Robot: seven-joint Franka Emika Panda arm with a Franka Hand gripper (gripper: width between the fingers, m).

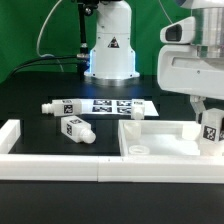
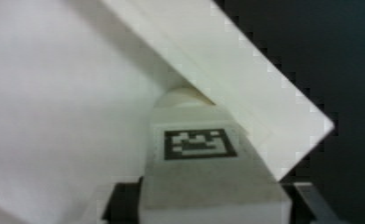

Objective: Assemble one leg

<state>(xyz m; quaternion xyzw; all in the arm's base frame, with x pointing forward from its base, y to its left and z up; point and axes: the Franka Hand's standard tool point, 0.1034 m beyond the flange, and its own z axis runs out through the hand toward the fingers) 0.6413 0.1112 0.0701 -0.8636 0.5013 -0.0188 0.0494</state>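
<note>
Fingers clamped on chunky white plastic leg, apparently over flat white panel corner.

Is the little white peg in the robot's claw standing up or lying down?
Standing up. In the exterior view the leg hangs upright in the gripper above the white panel; the wrist view shows the fingers either side of it.

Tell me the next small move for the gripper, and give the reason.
Probably a small twist of the leg in place, then opening to let it go. The gripper holds the leg upright over the white panel at the exterior view's right, its far end at the panel's surface. Whether it sits over a corner hole cannot be told, so go gently.
</note>
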